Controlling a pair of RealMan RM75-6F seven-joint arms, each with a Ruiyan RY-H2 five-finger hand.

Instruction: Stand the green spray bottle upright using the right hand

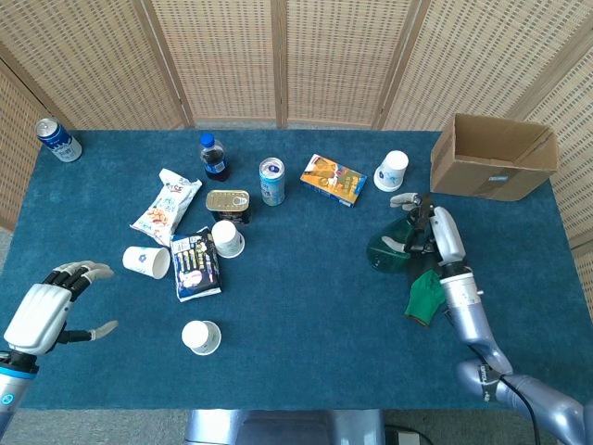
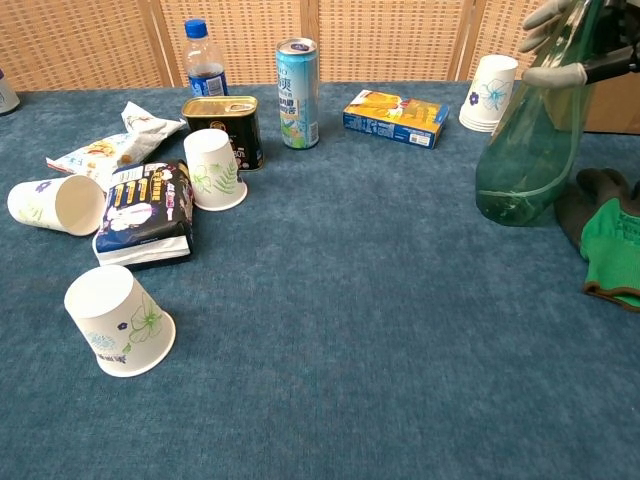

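Your right hand [image 1: 432, 229] is open around the upper part of the green spray bottle [image 2: 527, 152], fingers [image 2: 553, 74] and thumb apart on either side of it; the bottle's base rests on the blue table [image 1: 306, 306] near the right side, and its body stands upright; just beside the base lies a green and dark glove [image 2: 605, 235], close to touching it, though you cannot tell from either view whether the two meet; behind the bottle sits a stack of white paper cups [image 1: 393, 171], and further right a cardboard box [image 1: 493, 156] lies open on its side; your left hand [image 1: 44, 311] hovers at the near left edge of the table, fingers spread and holding nothing; across the left half you have a snack bag [image 1: 167, 205], a dark foil packet [image 1: 195, 264], a gold tin [image 1: 228, 203], a tall light-blue can [image 1: 271, 181], a dark soda bottle with a blue cap [image 1: 214, 157], a yellow and blue carton [image 1: 333, 179], and three loose paper cups: one on its side [image 1: 146, 261], one upside down by the tin [image 1: 228, 238], one upside down nearest you [image 1: 201, 336]; a blue can [image 1: 57, 139] stands apart at the far left corner
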